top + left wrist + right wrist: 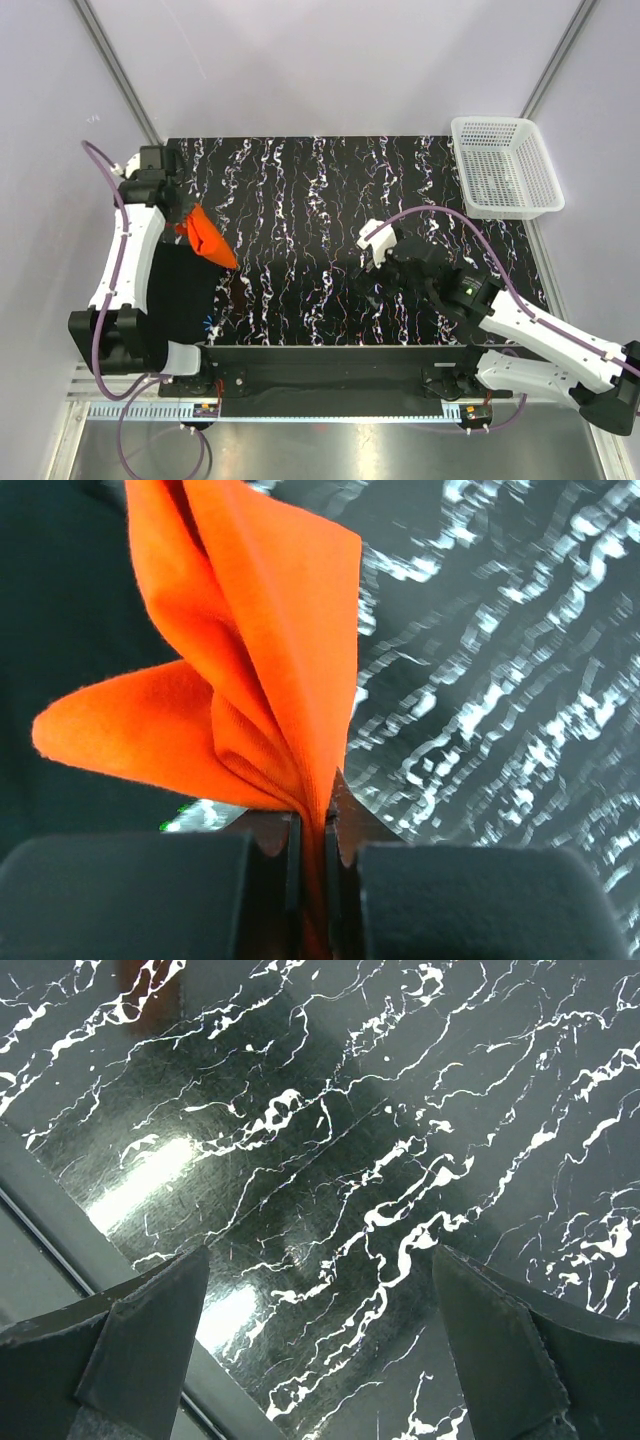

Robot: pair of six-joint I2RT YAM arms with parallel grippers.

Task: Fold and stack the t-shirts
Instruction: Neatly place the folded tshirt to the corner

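Observation:
My left gripper (186, 216) is shut on the orange-red t-shirt (208, 240), which hangs from it as a bunched, pointed fold at the mat's left edge. In the left wrist view the orange cloth (250, 670) is pinched between the closed jaws of the left gripper (312, 820). The black t-shirt (176, 290) lies as a folded rectangle just below it, by the left arm; it also shows in the left wrist view (60, 600). My right gripper (358, 278) is open and empty, raised over the mat's near middle, as the right wrist view (320, 1255) shows.
The black white-veined mat (330, 190) covers the table. A white mesh basket (505, 165) stands at the back right, off the mat's corner. The mat's near edge and the grey table rim (60, 1230) show by the right gripper.

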